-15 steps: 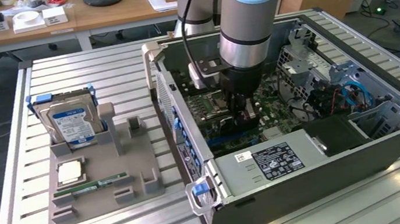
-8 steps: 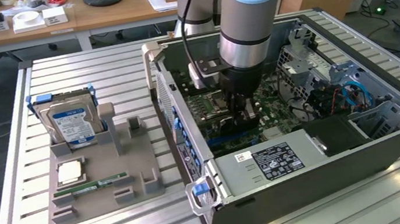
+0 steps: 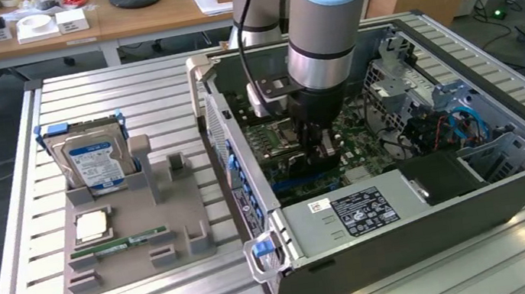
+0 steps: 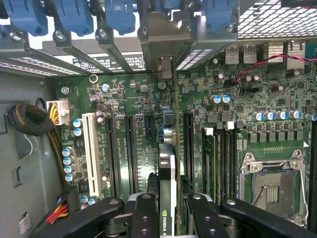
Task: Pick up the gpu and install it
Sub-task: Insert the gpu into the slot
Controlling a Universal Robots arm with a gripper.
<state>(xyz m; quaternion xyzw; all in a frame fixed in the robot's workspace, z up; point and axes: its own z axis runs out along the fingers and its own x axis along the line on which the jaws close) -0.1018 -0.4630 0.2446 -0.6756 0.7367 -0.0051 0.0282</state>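
My gripper (image 3: 317,151) reaches down into the open computer case (image 3: 514,181), just above the green motherboard (image 4: 124,99). It is shut on the gpu (image 4: 167,168), a thin dark card that the wrist view shows edge-on between the two black fingers (image 4: 146,213). The card runs along the row of black expansion slots (image 4: 130,148). Its silver end bracket (image 4: 166,44) stands at the case's rear slot openings, under the blue latches (image 4: 74,15). Whether the card's edge sits in a slot is hidden.
A grey fixture tray (image 3: 183,243) on the exterior view's left holds the silver hard drive (image 3: 95,163), a green memory stick (image 3: 116,244) and a processor (image 3: 94,226). Inside the case are the power supply (image 3: 354,211), the empty processor socket (image 4: 272,183) and a sleeved cable bundle (image 4: 29,119).
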